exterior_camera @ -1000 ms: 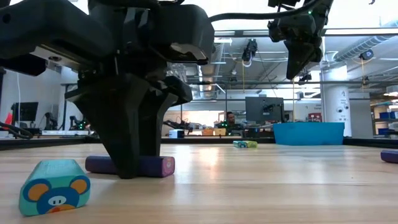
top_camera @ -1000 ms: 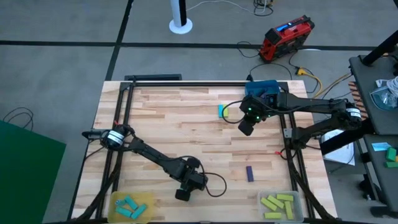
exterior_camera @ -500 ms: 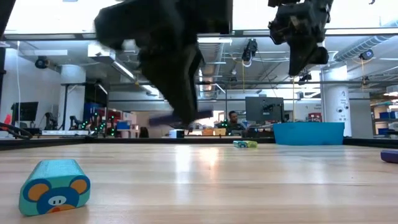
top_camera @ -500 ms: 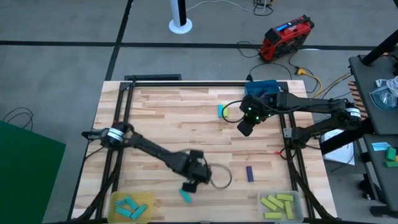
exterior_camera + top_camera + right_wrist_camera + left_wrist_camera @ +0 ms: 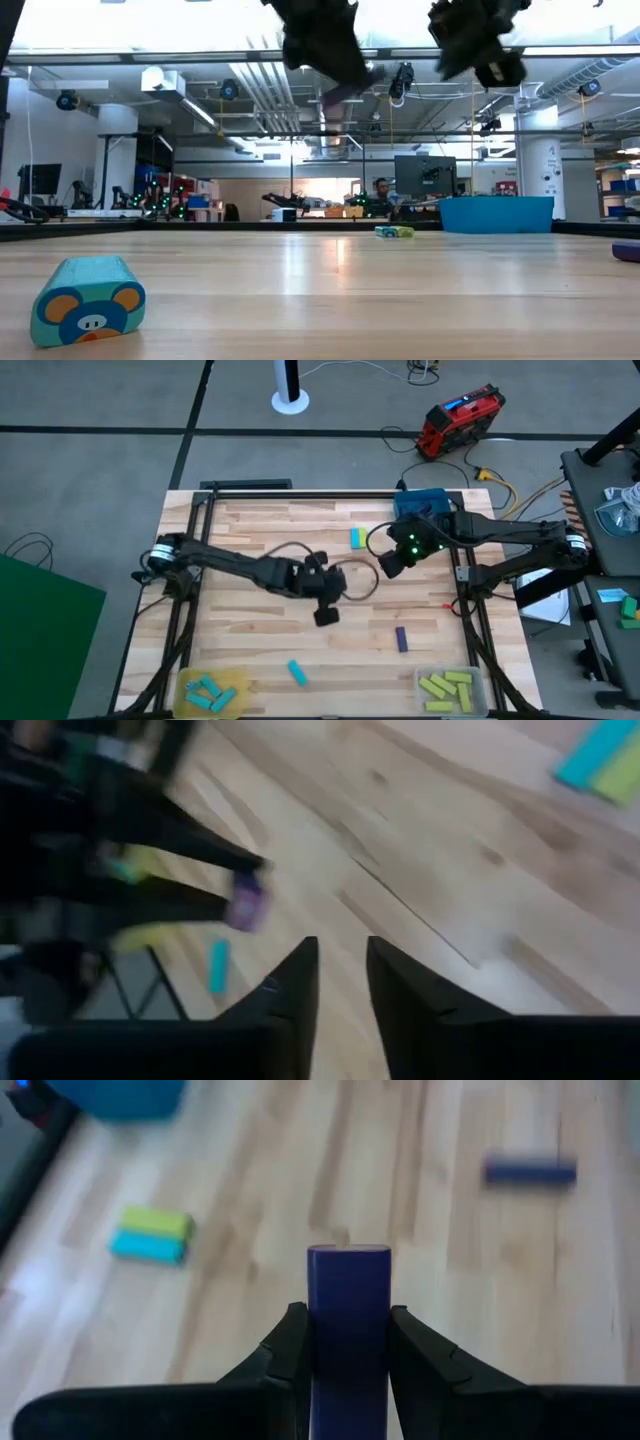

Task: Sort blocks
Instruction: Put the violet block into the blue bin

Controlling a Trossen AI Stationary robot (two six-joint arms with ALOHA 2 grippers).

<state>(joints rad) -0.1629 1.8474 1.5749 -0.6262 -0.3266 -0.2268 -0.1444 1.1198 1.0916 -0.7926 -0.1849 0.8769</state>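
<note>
I have a dark purple block [image 5: 348, 1295] clamped in my left pincer [image 5: 326, 614], carried high over mid-table [image 5: 260, 530]; I judge this the transport step; next I must hand it to my right pincer; my right pincer [image 5: 391, 564] waits nearby, fingers slightly parted, empty.

Purple block [image 5: 348, 1330] lower end hidden between left end effector [image 5: 348, 1342] fingers.

L hand [image 5: 326, 616] mid-table; cyan block [image 5: 297, 673] near yellow tray [image 5: 238, 681].
</note>
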